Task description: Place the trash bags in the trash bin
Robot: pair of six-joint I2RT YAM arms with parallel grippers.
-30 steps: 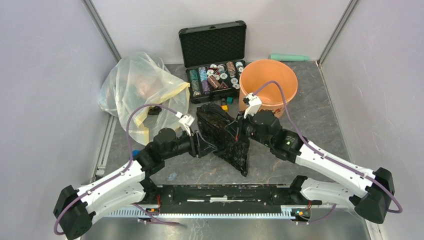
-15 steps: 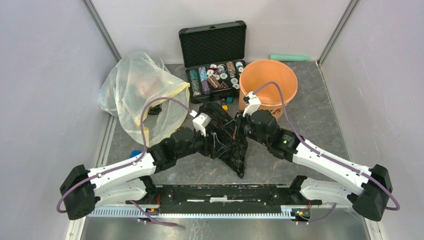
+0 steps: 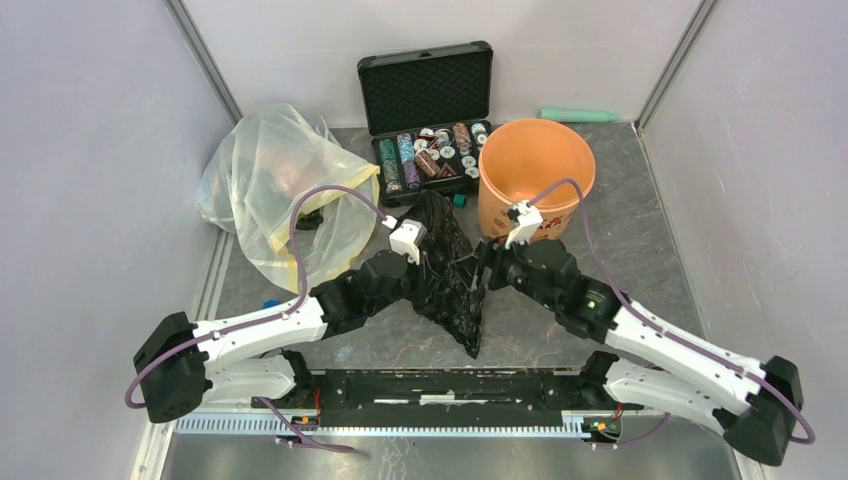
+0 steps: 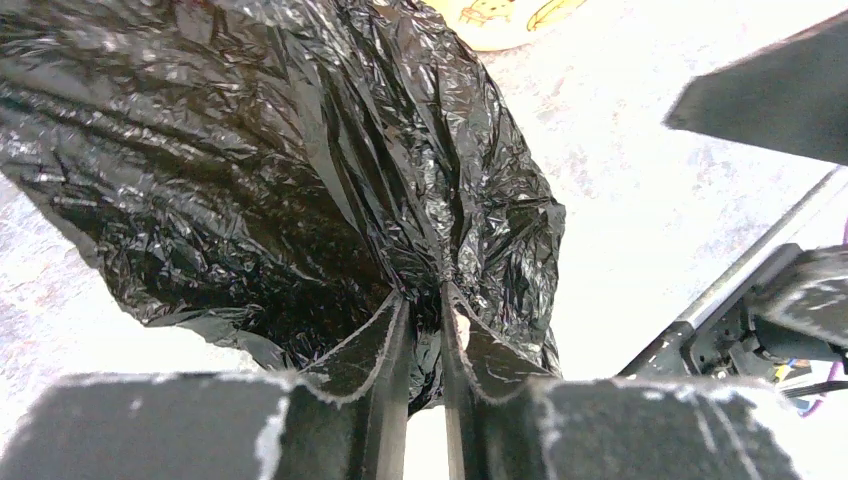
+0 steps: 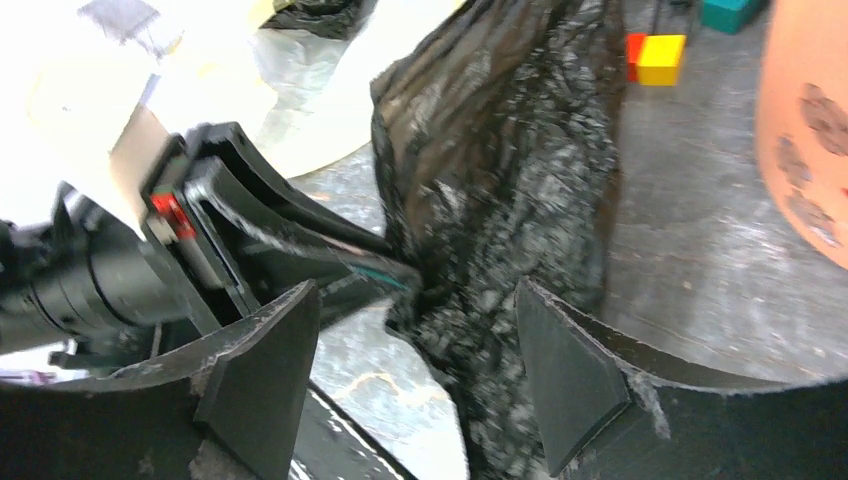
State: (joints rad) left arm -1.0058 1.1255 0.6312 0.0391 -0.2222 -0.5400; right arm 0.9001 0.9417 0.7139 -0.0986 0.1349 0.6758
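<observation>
The black crinkled trash bag [image 3: 446,280] hangs above the table's middle, between both arms. In the left wrist view it [image 4: 300,170] fills the left and middle of the frame, and my left gripper [image 4: 424,295] is shut on a pinched fold of it. From the right side my right gripper [image 5: 415,350] stands open, its fingers wide apart on either side of the bag's hanging part [image 5: 510,220], not gripping it. The peach-orange trash bin [image 3: 536,165] stands just behind the right gripper, with its printed side [image 5: 810,130] at the right edge of the right wrist view.
A big translucent yellowish bag [image 3: 280,180] lies at the back left. An open black case of chips [image 3: 428,95] stands behind the bag, with small coloured blocks [image 5: 662,55] in front of it. A green tube [image 3: 578,115] lies by the back wall.
My left gripper moved in and shut on the bag. The right gripper let go of it and opened, drawing back slightly right. The bag now hangs narrower and shifted a little toward the front left.
</observation>
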